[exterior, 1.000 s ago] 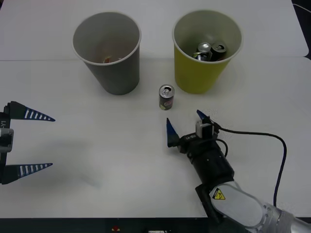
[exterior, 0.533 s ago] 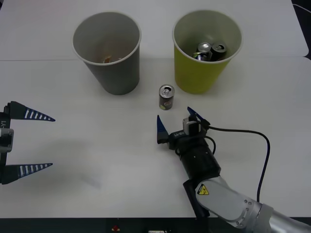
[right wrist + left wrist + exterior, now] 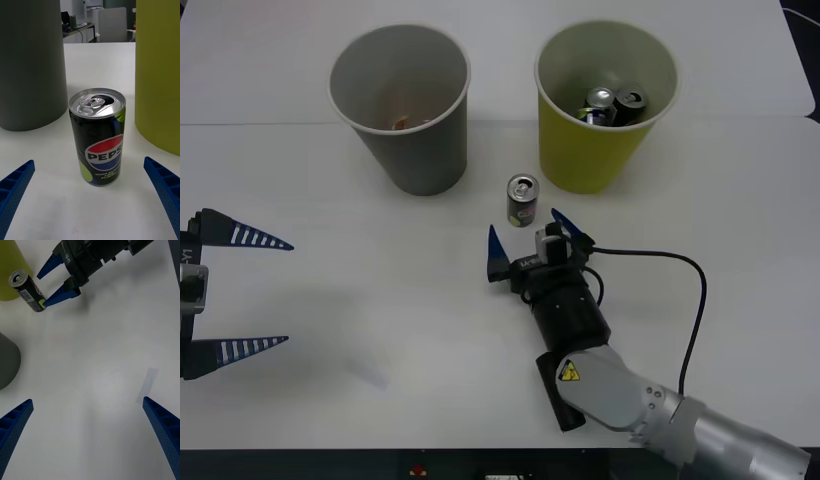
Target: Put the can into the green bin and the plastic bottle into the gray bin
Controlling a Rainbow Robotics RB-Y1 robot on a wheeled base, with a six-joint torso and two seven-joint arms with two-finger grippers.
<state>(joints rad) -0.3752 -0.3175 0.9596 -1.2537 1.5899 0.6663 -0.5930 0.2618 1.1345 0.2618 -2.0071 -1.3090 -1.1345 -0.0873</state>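
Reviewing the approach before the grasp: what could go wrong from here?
1. The can stands upright and free on the table; if one finger of the open right end effector touches first, it may tip or slide.
2. It sits close to the green bin, so the nearer finger could nudge that bin.
3. The green bin already holds cans; a dropped can may land awkwardly on them.
The left end effector waits open, far off.

The front camera is looking steeply down from above the arms onto the table. The right wrist camera is sitting low and close, facing the can ahead of its spread jaws. The left wrist camera is looking down from farther off, sharing that can.
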